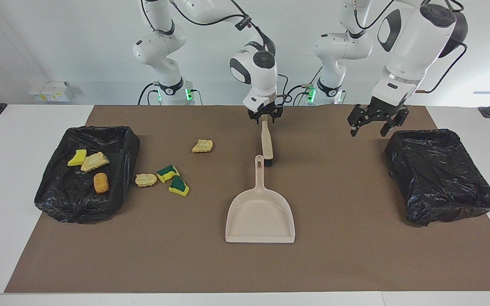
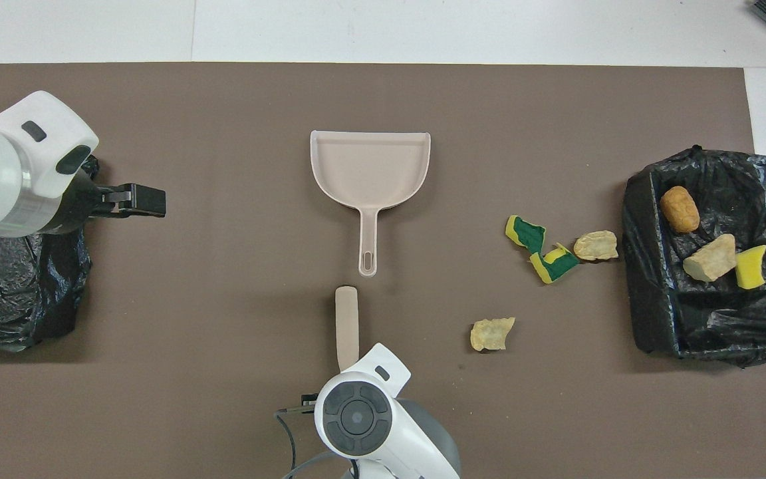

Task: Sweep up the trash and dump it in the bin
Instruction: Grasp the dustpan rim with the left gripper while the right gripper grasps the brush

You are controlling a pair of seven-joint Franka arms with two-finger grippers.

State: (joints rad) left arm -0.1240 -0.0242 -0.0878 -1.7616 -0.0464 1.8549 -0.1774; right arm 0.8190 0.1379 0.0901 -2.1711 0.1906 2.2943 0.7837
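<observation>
**Right gripper at the brush handle, left gripper hanging open by the empty-looking bin**

The right gripper (image 1: 264, 118) is sitting low at the robot-side tip of the beige flat-handled brush with dark bristles (image 1: 266, 142). The facing view is showing it right at the handle's end, but whether it is gripping the handle I cannot tell. The overhead view is hiding this gripper under its own white wrist, and only the brush (image 2: 346, 326) is poking out at twelve o'clock from that wrist.

The left gripper (image 1: 374, 125) is hanging open and holding nothing over the brown mat (image 1: 355, 255). In the facing view it is at eleven o'clock from the crumpled black bag-lined bin (image 1: 436, 170) at the left arm's end. Overhead, the left gripper (image 2: 137, 201) is pointing toward three o'clock, and its wrist is covering part of that bin (image 2: 37, 293).

The beige plastic dustpan (image 1: 260, 216) is lying flat mid-mat, its handle pointing at the brush's bristles, the two just apart.

The trash is lying in two groups. Inside the second black bag-lined bin (image 1: 113, 131), at nine o'clock from the dustpan in the facing view, are a yellow sponge piece (image 1: 77, 157), a pale tan chunk (image 1: 95, 161) and an orange-brown lump (image 1: 101, 182). On the mat just beside that bin are a second tan chunk (image 1: 146, 180) and two yellow-and-green sponge pieces (image 1: 168, 173) (image 1: 179, 186) close together. A third tan chunk (image 1: 202, 146) is lying apart, nearer the robots. The overhead view is showing the bin's inner wall (image 2: 642, 266) more plainly.
</observation>
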